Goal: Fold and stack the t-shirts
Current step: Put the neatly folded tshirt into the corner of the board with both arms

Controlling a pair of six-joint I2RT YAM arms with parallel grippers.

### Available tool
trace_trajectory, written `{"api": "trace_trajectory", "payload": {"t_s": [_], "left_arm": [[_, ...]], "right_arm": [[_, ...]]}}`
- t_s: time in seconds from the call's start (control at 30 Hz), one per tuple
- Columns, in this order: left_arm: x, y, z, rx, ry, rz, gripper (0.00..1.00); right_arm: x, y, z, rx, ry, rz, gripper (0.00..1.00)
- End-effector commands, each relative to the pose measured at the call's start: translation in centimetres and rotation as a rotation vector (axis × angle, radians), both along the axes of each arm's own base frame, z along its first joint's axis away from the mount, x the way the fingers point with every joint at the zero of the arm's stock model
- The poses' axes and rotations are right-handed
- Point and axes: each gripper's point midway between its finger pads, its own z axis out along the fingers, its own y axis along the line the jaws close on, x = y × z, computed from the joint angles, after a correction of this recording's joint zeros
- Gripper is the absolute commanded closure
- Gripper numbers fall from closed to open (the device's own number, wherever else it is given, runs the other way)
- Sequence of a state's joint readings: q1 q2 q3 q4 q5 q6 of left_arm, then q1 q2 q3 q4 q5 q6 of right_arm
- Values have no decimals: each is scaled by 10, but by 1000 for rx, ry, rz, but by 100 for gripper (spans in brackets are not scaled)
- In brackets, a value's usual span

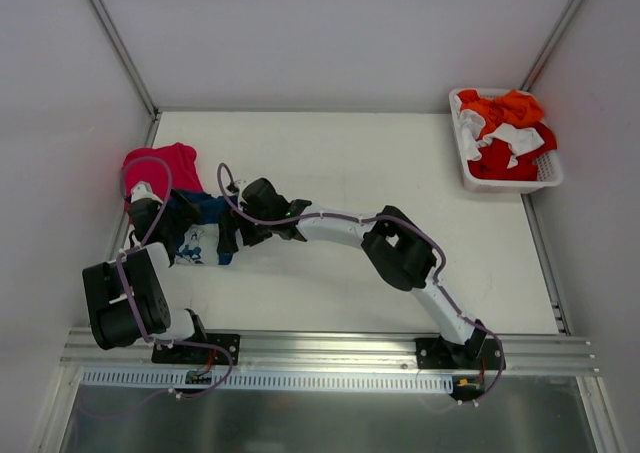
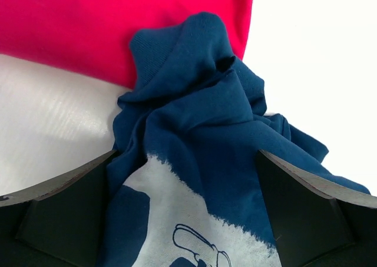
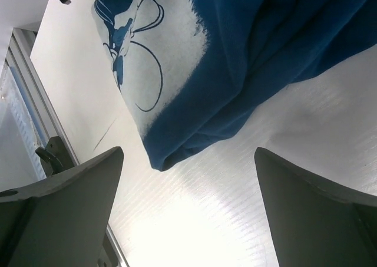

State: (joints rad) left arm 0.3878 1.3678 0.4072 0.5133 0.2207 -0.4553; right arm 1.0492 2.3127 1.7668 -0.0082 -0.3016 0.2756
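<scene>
Navy t-shirt (image 2: 200,137), crumpled, white print uppermost, at left edge of desk (image 1: 400,173), overlapping flat pink-red t-shirt (image 2: 88,25). Left jaws, right jaws fully apart, gripping nothing. Shirt outlines mostly hidden beneath arms.

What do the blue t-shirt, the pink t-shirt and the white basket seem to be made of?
Blue t-shirt: soft matte knit cloth, probably cotton; it folds limply.
Pink t-shirt: similar matte knit, lying smooth.
White basket: likely rigid plastic, slotted walls.
</scene>
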Motion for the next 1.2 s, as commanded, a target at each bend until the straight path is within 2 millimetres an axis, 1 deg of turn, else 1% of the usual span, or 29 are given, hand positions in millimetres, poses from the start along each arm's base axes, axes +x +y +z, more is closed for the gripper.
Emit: {"api": "trace_trajectory", "payload": {"t_s": [0.0, 0.07, 0.1, 0.13, 0.23, 0.3, 0.37, 0.43, 0.47, 0.5, 0.63, 0.67, 0.7, 0.77, 0.87, 0.9, 0.93, 0.97, 1.0, 1.03, 1.1, 1.13, 1.17], "left_arm": [[13, -2, 15, 8, -54, -59, 1], [14, -4, 16, 3, -58, -70, 1], [15, -6, 17, -2, -62, -82, 1], [15, -7, 16, -5, -62, -88, 1], [17, -9, 16, -15, -62, -103, 1], [18, -10, 15, -17, -60, -111, 1], [19, -11, 13, -24, -54, -119, 1], [19, -11, 13, -24, -53, -121, 1], [19, -11, 13, -23, -53, -123, 1], [20, -11, 14, -23, -56, -125, 1], [20, -13, 13, -25, -56, -132, 1], [20, -12, 14, -23, -58, -129, 1], [20, -12, 16, -23, -62, -132, 1], [20, -12, 15, -23, -62, -132, 1], [20, -13, 16, -22, -63, -132, 1], [20, -12, 17, -20, -65, -131, 1], [20, -13, 17, -21, -66, -132, 1], [20, -13, 18, -19, -68, -132, 1], [19, -12, 18, -19, -68, -131, 1], [19, -12, 19, -16, -71, -132, 1], [19, -13, 18, -17, -70, -133, 1], [19, -13, 18, -16, -70, -134, 1], [19, -13, 18, -17, -70, -135, 1]], "right_arm": [[4, 7, 39, 37, -60, 7, 1], [5, 14, 35, 44, -47, 9, 1], [5, 22, 42, 67, -43, 20, 1], [5, 26, 30, 60, -23, 22, 1], [5, 36, 24, 77, 9, 29, 1], [4, 39, 22, 79, 21, 34, 1], [4, 39, 20, 76, 23, 32, 1], [3, 34, 15, 50, 28, 24, 1], [2, 31, 15, 40, 22, 22, 1], [5, 25, 11, 10, 18, 1, 1], [2, 7, 9, -34, -4, -14, 1], [2, 1, 5, -53, -11, -21, 1], [3, 0, 10, -50, -27, -18, 1], [3, -2, 11, -57, -36, -17, 1], [4, 1, 11, -57, -37, -13, 1], [7, 6, 15, -44, -40, -15, 1], [7, 7, 5, -53, -27, -15, 1], [6, 11, 4, -47, -20, -5, 1], [9, 17, 8, -30, -21, -5, 1], [8, 19, -2, -38, -3, -5, 1], [8, 24, -5, -28, 8, -1, 1], [10, 27, -3, -17, 8, -1, 1], [11, 28, -8, -19, 11, -4, 1]]}}
